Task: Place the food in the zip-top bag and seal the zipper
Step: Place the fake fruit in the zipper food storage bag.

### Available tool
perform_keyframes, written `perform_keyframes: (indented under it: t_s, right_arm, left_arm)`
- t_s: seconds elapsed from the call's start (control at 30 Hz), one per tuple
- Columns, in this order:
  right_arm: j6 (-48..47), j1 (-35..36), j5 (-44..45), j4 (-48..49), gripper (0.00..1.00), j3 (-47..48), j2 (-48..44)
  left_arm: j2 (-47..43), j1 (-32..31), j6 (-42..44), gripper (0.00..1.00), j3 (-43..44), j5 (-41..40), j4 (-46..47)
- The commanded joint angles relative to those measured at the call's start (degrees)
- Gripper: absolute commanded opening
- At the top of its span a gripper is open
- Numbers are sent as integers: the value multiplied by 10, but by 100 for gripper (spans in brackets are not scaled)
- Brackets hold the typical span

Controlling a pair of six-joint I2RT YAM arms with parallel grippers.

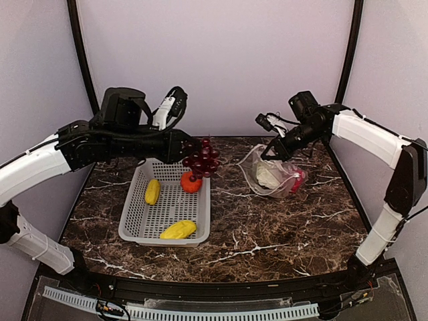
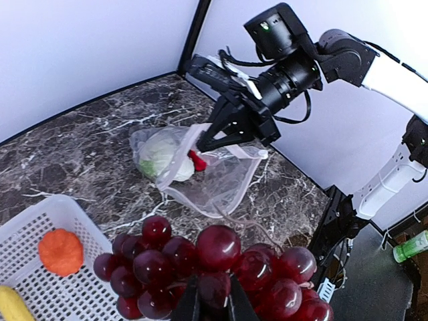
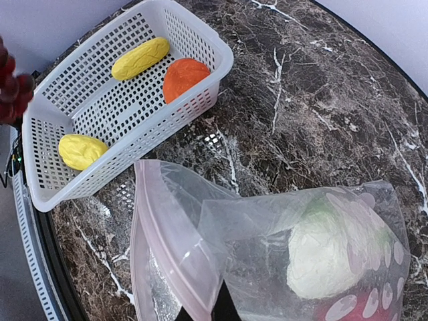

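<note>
Marbled table (image 1: 281, 227) from above: left claw (image 1: 189, 152) grips the grape bunch (image 1: 202, 159) over the one o'clock corner of the basket (image 1: 127, 231); right claw (image 1: 271, 152) pinches the zip-top bag (image 1: 264, 179) at three o'clock. Left wrist: cauliflower (image 2: 159, 157) already bagged. Right wrist: bag mouth gapes; grapes should enter next.

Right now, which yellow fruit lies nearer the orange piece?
The long yellow fruit at the basket's far end, beside the orange piece; the other yellow fruit lies at the near end.

Two yellow fruits (image 1: 153, 192), one grape bunch (image 1: 202, 158), one bag (image 1: 251, 172)
</note>
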Motion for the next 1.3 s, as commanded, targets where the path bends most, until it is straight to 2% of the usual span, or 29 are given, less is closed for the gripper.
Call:
perform_keyframes:
  t_s: [0.0,0.37,0.57,0.77,1.27]
  right_arm:
    - [11,7,5,-21,0,29,8]
    - [19,9,-5,-53,0,45,-27]
    - [26,11,-23,-77,0,53,-44]
    - [32,11,-29,-97,0,69,-64]
    - [31,11,-25,-103,0,55,-100]
  left_arm:
    - [52,-31,-14,1,33,40,83]
    - [186,-84,-13,1,112,100,195]
    - [228,-98,13,1,154,111,230]
    - [268,-98,56,1,173,68,229]
    - [400,-99,128,1,279,-50,158]
